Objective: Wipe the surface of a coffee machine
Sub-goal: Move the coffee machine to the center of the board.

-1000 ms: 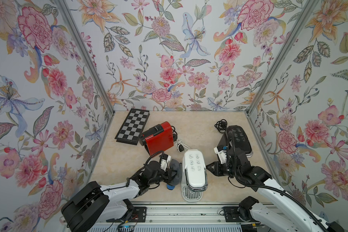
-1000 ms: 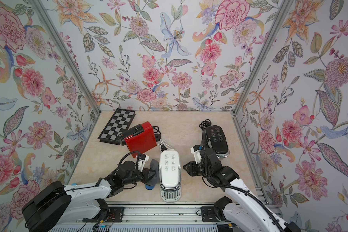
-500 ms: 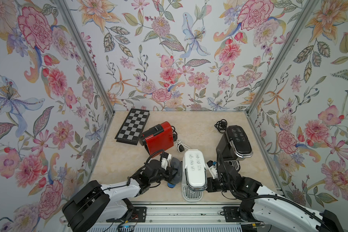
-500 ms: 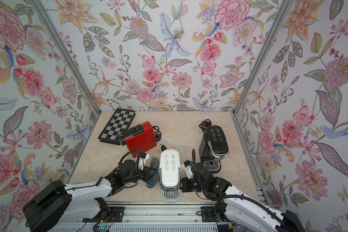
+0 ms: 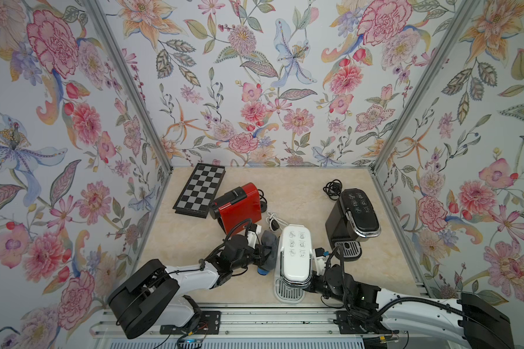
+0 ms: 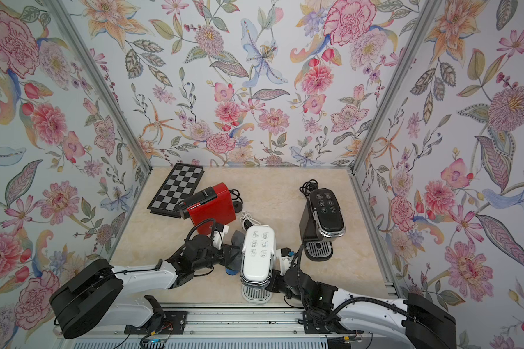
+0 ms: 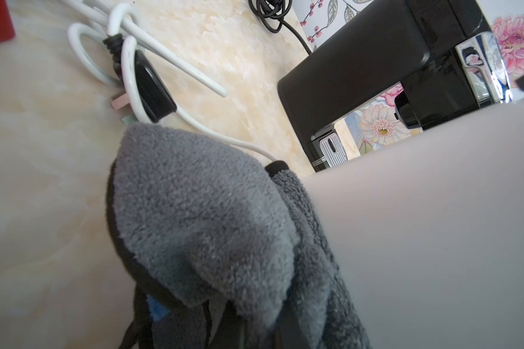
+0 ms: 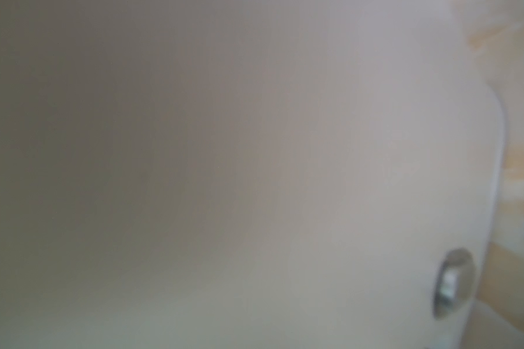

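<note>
The white coffee machine (image 5: 295, 256) stands mid front edge of the table (image 5: 194, 272). The left wrist view shows the grey cloth (image 7: 200, 217) touching its side, pinched by the left claw (image 5: 259, 256). The right claw (image 5: 313, 279), pressed together, sits half hidden under the machine's head, and its wrist view gives only blurred white casing.

Lab test booth, floral-papered panels (image 5: 254, 90), aluminium rail (image 5: 270, 320)

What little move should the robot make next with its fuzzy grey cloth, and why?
Probably slide the grey cloth along the side of the white coffee machine. The left hand grips the cloth, which lies against that side. The shut right hand sits at the machine's opposite side, seemingly bracing it, so a wiping stroke looks ready.
</note>
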`<state>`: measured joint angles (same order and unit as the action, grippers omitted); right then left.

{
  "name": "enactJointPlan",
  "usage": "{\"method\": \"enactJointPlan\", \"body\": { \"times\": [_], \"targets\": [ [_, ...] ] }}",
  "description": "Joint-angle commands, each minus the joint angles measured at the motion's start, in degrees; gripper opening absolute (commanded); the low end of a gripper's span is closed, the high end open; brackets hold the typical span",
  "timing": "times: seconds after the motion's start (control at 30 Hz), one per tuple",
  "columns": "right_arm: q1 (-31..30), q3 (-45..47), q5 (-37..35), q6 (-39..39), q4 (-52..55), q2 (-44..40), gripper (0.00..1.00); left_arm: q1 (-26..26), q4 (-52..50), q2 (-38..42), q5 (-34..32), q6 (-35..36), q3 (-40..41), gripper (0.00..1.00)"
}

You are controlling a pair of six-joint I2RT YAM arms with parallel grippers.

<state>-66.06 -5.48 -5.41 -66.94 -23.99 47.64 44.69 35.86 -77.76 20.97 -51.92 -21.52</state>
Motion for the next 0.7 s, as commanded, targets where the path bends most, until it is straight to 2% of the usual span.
{"method": "enactJointPlan", "body": {
  "times": [0.0,0.07,0.4,0.67],
  "targets": [
    [-0.37,1.32,-8.71,-2.66,-8.81,0.86,0.03,1.12,4.36,-0.2,2.0,0.07,-3.68,0.0],
    [-0.38,1.15,-10.95,-3.0,-11.75,3.31,0.0,0.86,0.68,0.1,1.22,1.49,-5.02,0.0],
    [-0.18,-3.68,-18.39,-1.43,-29.52,22.7,0.0,-3.78,-11.95,9.75,-3.59,4.81,-5.06,0.0],
    [10.99,-7.2,-11.94,0.73,-44.11,38.32,0.0,-6.1,-14.19,15.82,-3.78,4.14,-2.14,0.0]
  ]
}}
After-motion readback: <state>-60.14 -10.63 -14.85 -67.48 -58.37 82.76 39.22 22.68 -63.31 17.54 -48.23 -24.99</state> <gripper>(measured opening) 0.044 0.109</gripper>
